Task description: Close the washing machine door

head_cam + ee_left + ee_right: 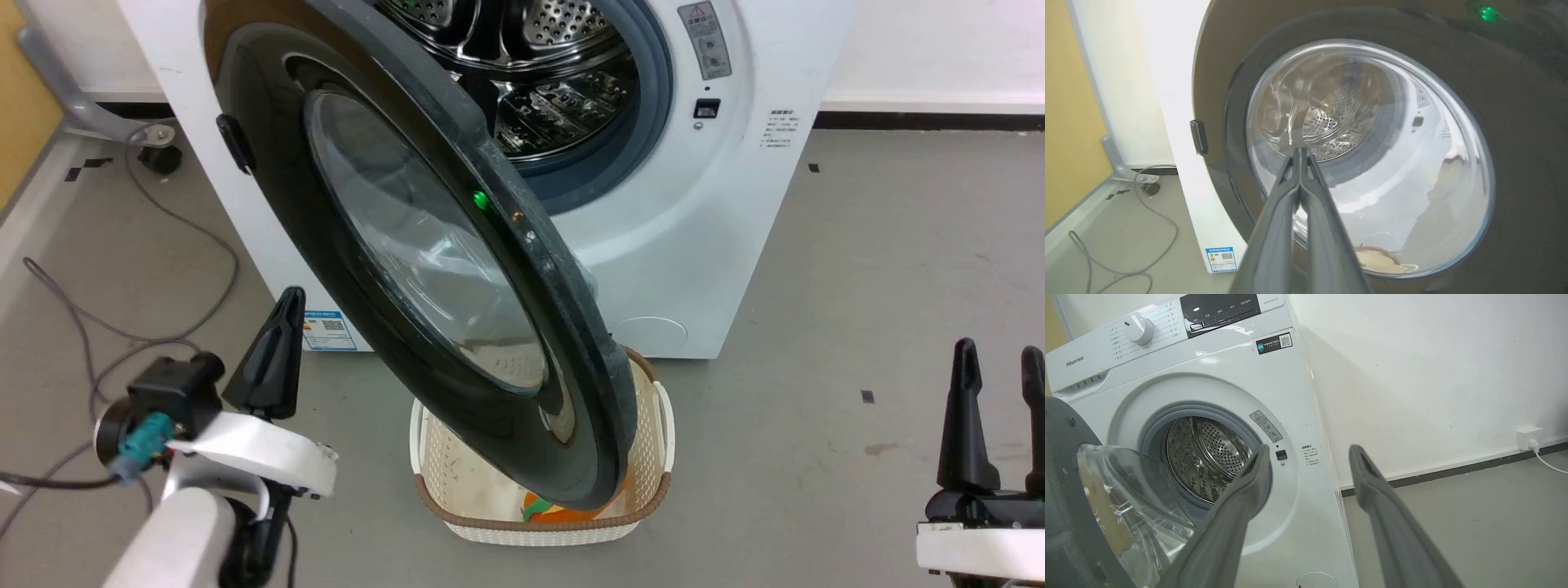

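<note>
The washing machine (718, 245) is white, and its steel drum (555, 49) is exposed inside a grey gasket. The washing machine door (571, 327), with a black rim and a clear glass bowl, stands swung out toward me, hinged on the left. My left gripper (290, 298) is shut with nothing in it, low at the door's left edge. In the left wrist view its tips (1300, 152) point at the glass of the door (1515, 102); whether they touch it I cannot tell. My right gripper (1000, 355) is open at the lower right, far from the door (1069, 498), its tips (1309, 451) facing the machine (1208, 359).
A cream plastic basket (457, 510) sits on the floor under the door's lower edge, with an orange and green item (543, 510) inside. Grey cables (163, 212) trail over the floor at the left, near a caster (155, 155). A wall socket (1529, 437) is at the right.
</note>
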`<state>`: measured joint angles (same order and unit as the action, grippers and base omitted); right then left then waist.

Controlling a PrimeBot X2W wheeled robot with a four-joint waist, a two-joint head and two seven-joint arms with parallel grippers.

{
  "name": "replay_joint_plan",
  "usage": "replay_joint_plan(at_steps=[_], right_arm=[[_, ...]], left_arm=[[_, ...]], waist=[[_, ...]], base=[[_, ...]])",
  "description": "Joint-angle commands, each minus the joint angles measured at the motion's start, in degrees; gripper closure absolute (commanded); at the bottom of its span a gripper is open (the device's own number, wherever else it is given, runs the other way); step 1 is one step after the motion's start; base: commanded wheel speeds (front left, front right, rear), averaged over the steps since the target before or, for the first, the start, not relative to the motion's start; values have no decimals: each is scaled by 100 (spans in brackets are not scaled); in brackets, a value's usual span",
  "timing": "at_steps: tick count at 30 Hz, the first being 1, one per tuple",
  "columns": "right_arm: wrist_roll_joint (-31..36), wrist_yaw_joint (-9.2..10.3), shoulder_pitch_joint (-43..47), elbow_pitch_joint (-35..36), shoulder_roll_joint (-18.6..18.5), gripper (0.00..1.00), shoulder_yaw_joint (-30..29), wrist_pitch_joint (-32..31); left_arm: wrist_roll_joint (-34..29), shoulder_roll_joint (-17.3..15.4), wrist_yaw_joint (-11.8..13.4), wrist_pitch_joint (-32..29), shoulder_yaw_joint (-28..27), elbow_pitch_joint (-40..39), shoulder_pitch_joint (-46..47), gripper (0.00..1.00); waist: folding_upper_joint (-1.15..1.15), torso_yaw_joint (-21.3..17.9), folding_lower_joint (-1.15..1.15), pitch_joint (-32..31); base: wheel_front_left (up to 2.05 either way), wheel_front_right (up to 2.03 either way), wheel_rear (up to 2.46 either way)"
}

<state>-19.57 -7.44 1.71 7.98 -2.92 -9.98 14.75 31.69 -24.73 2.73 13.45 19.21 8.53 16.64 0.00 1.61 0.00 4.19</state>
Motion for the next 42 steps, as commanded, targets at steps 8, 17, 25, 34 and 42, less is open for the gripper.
replay_joint_plan(at_steps=[8,17,25,34,42], right_arm=[[361,-5,113,51,4,0,222,25],[745,-5,287,-226,4,0,477,25],[797,-5,345,-547,4,100,450,25],[559,-5,-111,211,4,100,476,25],[92,-5,-950,1159,4,100,951,25]], left_arm=[[-1025,535,854,151,-363,309,-396,51],[-1512,1111,649,153,-1009,108,-941,0],[-1921,1420,398,154,-1402,107,-1130,0],[-2182,1681,148,154,-1759,74,-1201,0],[-2335,1856,-45,154,-2009,44,-1207,0]], waist=[[0,44,0,-15],[0,38,0,-139],[0,81,0,-248],[0,151,0,-263],[0,276,0,-241]], base=[[0,0,0],[0,0,0],[0,0,0],[0,0,0],[0,0,0]])
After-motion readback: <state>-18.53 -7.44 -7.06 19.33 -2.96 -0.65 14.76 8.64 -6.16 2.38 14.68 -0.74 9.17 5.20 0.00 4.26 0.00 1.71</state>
